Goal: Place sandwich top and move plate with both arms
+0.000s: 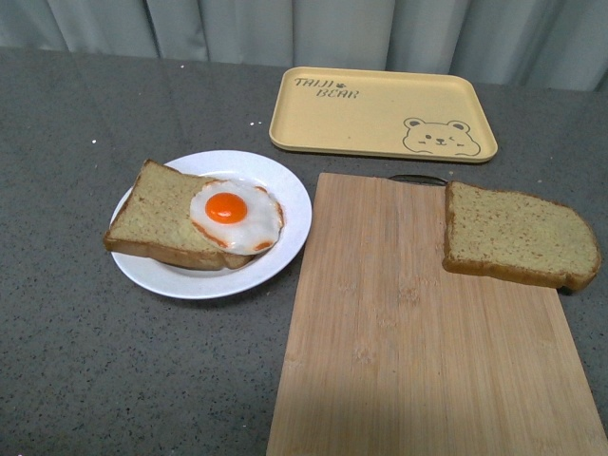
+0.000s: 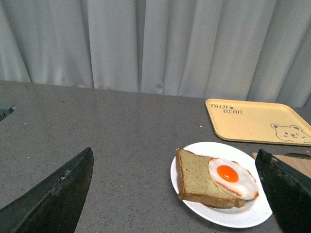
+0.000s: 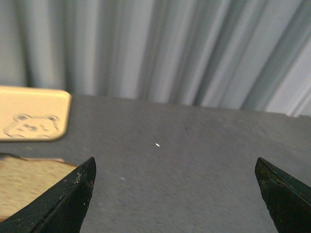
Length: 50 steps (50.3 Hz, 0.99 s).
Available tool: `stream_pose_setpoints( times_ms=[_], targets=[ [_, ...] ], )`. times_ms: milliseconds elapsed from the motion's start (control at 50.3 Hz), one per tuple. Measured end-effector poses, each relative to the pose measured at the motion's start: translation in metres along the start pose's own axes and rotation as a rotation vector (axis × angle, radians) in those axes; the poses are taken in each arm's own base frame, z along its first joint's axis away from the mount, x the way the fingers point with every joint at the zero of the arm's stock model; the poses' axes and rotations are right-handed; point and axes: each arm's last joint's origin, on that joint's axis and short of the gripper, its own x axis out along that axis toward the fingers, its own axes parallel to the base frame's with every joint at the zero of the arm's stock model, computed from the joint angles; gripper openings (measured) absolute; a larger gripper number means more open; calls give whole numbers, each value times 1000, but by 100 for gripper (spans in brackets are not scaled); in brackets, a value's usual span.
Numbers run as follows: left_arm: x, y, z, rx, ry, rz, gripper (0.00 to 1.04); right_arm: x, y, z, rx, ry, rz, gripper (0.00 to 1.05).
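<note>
Currently my left tool (image 2: 175, 151) and right tool (image 3: 175, 162) both gape apart; the sandwich top (image 3: 26, 184) lies beside the right one.

1. A yellow bear-printed tray (image 1: 380, 112) is set far back on the grey desk (image 1: 76, 342).
2. A wooden cutting board (image 1: 408, 323) is laid just before it.
3. A fried egg (image 1: 235, 215) is laid partly over a bread slice (image 1: 157, 217).

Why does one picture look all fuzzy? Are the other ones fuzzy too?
Right wrist view: fuzzy all over, the bear on the tray and the sandwich top look smeared. Front view: sharp, with soft even light and no glare on the plate. Left wrist view: sharp too, the egg shows clearly.
</note>
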Motion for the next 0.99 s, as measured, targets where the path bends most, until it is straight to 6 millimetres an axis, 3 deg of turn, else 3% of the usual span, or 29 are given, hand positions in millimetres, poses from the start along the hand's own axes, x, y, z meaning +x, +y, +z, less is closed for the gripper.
stream_pose_setpoints(
  times_ms=[139,338,716,994],
  targets=[
    [0,0,0,0,0,-1,98,24,-3,-1,-47,90,10,95],
    [0,0,0,0,0,0,98,77,-1,-2,12,259,133,95],
    [0,0,0,0,1,0,98,158,19,-37,278,705,413,95],
    [0,0,0,0,1,0,98,196,39,-69,445,890,529,95]
  ],
)
